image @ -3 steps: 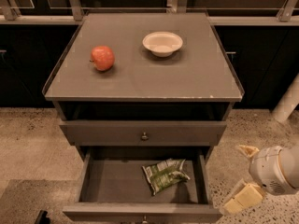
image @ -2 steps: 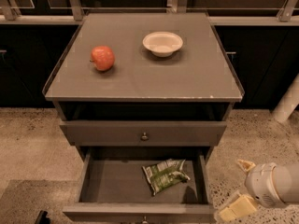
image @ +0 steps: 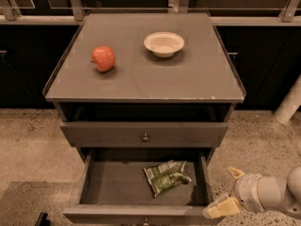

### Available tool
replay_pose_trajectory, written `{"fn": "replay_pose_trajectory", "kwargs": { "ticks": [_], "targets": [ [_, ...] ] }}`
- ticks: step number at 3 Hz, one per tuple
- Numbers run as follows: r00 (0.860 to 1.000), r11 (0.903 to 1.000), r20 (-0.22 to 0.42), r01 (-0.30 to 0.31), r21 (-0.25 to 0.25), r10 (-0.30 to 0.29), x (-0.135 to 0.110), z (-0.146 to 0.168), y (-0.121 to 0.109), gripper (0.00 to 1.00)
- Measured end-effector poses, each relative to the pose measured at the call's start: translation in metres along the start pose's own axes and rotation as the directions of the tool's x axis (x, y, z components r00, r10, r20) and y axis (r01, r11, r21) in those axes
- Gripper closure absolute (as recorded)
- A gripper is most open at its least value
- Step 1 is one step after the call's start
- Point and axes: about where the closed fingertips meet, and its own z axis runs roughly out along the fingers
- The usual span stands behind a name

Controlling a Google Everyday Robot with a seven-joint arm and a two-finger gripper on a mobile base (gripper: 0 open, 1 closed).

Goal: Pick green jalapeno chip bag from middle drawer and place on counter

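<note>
The green jalapeno chip bag (image: 166,177) lies flat on the floor of the open middle drawer (image: 110,185), right of its centre. The counter (image: 141,81) is above, with the top drawer (image: 146,134) shut below it. My gripper (image: 228,191) is at the lower right, just outside the drawer's right wall and level with it. Its two pale fingers (image: 220,208) are spread apart with nothing between them. It is a short way right of the bag and does not touch it.
A red apple (image: 103,58) sits on the counter's left side and a white bowl (image: 163,43) at its back middle. Speckled floor surrounds the cabinet. A white post (image: 290,102) stands at the right. A dark object (image: 42,219) is at the bottom left.
My gripper has moved down and to the left, closer to the open drawer's right wall. The bag, apple and bowl have not moved.
</note>
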Motion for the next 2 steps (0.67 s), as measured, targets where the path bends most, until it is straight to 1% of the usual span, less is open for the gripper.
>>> {"fn": "replay_pose_trajectory", "kwargs": {
  "ticks": [1, 2],
  "targets": [
    [0.999, 0.9996, 0.012, -0.029, -0.001, 0.029, 0.009, 0.002, -0.001, 0.0],
    [0.996, 0.9986, 0.071, -0.046, -0.026, 0.048, 0.009, 0.034, -0.008, 0.0]
  ]
}}
